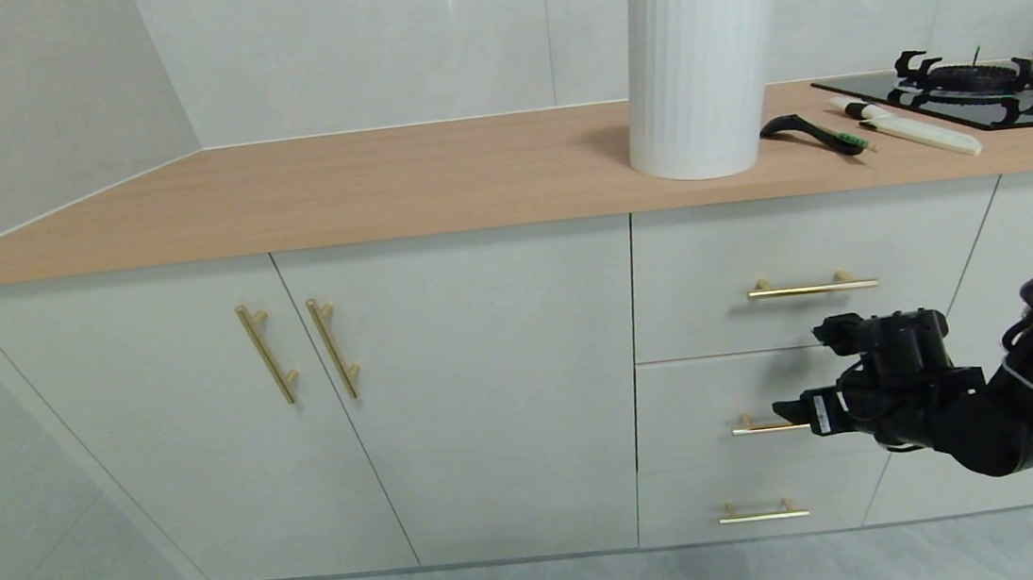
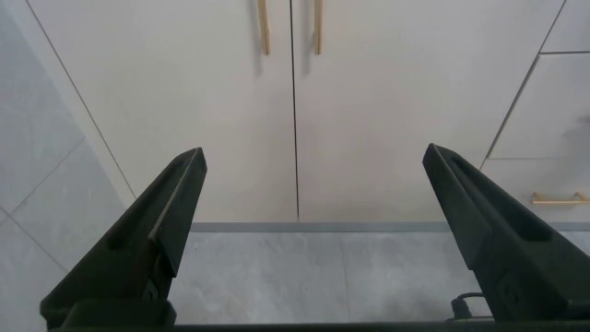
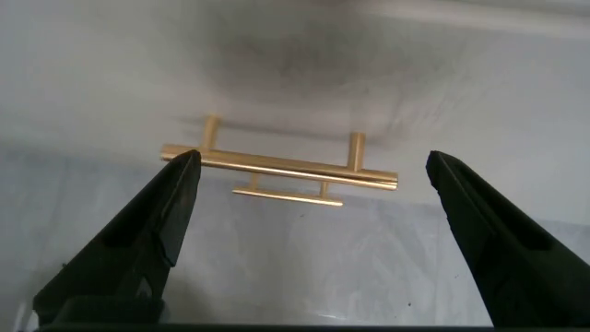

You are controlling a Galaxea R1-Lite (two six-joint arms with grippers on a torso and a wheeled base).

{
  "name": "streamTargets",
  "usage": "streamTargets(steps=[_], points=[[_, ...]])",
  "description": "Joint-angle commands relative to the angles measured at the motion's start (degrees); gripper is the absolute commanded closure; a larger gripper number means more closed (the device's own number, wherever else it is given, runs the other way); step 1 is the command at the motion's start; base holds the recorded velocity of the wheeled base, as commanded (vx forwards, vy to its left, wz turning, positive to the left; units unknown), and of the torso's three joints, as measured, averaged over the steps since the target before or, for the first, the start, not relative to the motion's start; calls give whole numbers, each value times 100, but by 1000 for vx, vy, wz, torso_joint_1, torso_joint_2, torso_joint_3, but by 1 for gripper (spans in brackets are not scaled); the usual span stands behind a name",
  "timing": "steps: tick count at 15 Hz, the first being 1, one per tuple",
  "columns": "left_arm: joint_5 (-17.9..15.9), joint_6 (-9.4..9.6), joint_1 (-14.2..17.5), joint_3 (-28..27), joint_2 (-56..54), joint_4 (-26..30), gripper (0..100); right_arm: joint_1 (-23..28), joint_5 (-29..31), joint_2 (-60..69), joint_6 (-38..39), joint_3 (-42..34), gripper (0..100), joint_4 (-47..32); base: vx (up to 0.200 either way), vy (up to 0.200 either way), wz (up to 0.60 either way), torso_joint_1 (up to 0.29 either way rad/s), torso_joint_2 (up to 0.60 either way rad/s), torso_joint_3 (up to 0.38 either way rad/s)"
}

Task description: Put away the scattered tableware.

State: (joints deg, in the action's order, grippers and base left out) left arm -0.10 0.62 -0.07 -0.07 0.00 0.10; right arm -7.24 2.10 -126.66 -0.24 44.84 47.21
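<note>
The right claw, wide open and empty, faces the middle drawer's brass handle, which runs horizontally just ahead of it, across the line of approach. The left claw, also wide open and empty, hangs low before the cupboard doors. The tableware, a black-handled tool and a white knife, lies on the wooden table between a white ribbed canister and the hob.
</note>
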Motion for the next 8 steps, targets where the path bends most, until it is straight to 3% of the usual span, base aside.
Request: streamTargets(steps=[1,4,8], points=[[1,-1,-1,-1,9,-1,0,-5,54,-386,-2,-28,0,183,0,0,0,0,0,0],[1,-1,-1,7,9,-1,0,-41,493,-843,-20,16,0,816,0,0,0,0,0,0],[1,-1,-1,7,9,-1,0,-49,502,-887,-20,43,0,939,0,0,0,0,0,0]])
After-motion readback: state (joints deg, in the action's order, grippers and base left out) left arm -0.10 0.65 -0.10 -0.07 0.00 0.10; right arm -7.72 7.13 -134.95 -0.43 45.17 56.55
